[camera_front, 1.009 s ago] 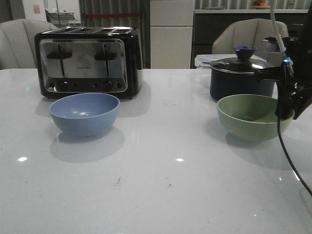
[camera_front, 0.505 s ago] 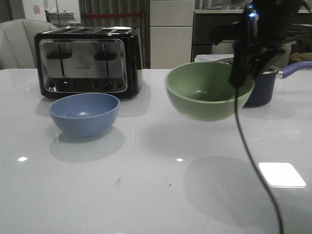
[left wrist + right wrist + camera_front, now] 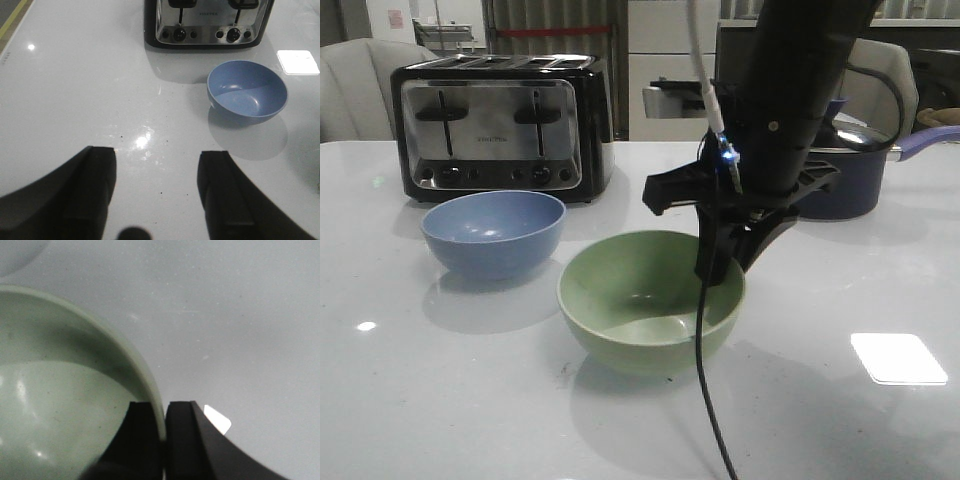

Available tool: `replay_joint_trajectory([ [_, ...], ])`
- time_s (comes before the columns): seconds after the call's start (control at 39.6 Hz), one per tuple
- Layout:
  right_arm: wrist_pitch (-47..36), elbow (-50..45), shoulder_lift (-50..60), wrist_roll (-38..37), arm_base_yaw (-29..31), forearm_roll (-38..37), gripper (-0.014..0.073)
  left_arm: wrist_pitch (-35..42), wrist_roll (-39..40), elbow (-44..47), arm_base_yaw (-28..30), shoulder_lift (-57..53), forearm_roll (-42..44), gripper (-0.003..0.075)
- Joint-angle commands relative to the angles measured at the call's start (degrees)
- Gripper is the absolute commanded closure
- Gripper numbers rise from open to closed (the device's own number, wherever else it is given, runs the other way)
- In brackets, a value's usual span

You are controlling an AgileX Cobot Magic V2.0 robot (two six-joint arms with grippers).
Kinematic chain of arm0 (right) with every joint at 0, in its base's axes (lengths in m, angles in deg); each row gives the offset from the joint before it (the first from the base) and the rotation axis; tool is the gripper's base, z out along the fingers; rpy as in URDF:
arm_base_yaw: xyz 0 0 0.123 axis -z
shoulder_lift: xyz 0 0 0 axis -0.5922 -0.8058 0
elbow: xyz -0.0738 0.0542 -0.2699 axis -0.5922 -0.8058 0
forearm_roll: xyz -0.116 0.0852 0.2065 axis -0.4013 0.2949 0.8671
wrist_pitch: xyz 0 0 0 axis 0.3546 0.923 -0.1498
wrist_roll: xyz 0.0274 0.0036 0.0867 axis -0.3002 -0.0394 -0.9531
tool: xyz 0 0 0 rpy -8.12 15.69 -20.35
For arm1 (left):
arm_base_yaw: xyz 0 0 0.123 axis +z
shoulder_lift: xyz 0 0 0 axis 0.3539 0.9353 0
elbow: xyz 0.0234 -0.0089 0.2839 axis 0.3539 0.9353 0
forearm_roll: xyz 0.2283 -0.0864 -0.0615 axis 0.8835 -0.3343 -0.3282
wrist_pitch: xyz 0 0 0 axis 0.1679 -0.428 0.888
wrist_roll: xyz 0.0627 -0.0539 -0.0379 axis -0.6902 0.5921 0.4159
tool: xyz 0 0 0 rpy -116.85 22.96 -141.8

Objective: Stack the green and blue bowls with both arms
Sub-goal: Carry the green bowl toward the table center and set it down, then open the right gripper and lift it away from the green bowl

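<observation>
The green bowl (image 3: 650, 300) sits low near the table's middle front, just right of the blue bowl (image 3: 493, 233). My right gripper (image 3: 718, 268) is shut on the green bowl's right rim; the right wrist view shows one finger inside and one outside the rim (image 3: 152, 390). I cannot tell whether the green bowl rests on the table or hangs just above it. The blue bowl stands upright in front of the toaster, also in the left wrist view (image 3: 247, 93). My left gripper (image 3: 157, 165) is open and empty above bare table, short of the blue bowl; it is out of the front view.
A black and silver toaster (image 3: 502, 125) stands at the back left behind the blue bowl. A dark saucepan (image 3: 850, 180) with a lid and a bluish handle stands at the back right, partly hidden by my right arm. A thin black cable (image 3: 705, 380) hangs down in front.
My right arm has carried the green bowl from the right side, up and leftward, then down near the table's middle beside the blue bowl. The blue bowl has not moved.
</observation>
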Motion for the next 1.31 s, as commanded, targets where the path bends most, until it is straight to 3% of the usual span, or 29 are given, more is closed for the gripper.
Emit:
replay_joint_trajectory([
  [0.0,-1.7,1.3,2.5,0.8,0.0,0.4,0.0424,4.8,0.1,-1.7,-0.3,0.5,0.0,0.0286],
  [0.2,-1.9,2.3,3.7,1.1,0.0,0.3,0.0225,4.8,0.1,-1.7,-0.3,0.5,0.0,0.0286],
  [0.53,-7.8,-7.0,22.4,9.2,-3.1,0.3,0.0232,4.8,-0.1,-1.7,-0.3,0.5,0.0,0.0286],
  [0.86,-9.2,-24.1,48.0,9.6,-4.7,0.4,0.0232,5.4,-5.0,-1.7,-0.8,2.1,-3.0,0.0286],
  [1.09,-8.9,-32.4,62.1,9.6,-4.7,0.4,0.0232,6.6,-5.9,-3.3,-5.0,11.4,-3.6,0.0286],
  [1.29,-8.6,-34.4,65.9,9.6,-4.7,0.4,0.0232,10.4,-5.7,-8.1,-9.2,24.1,-4.1,0.0286],
])
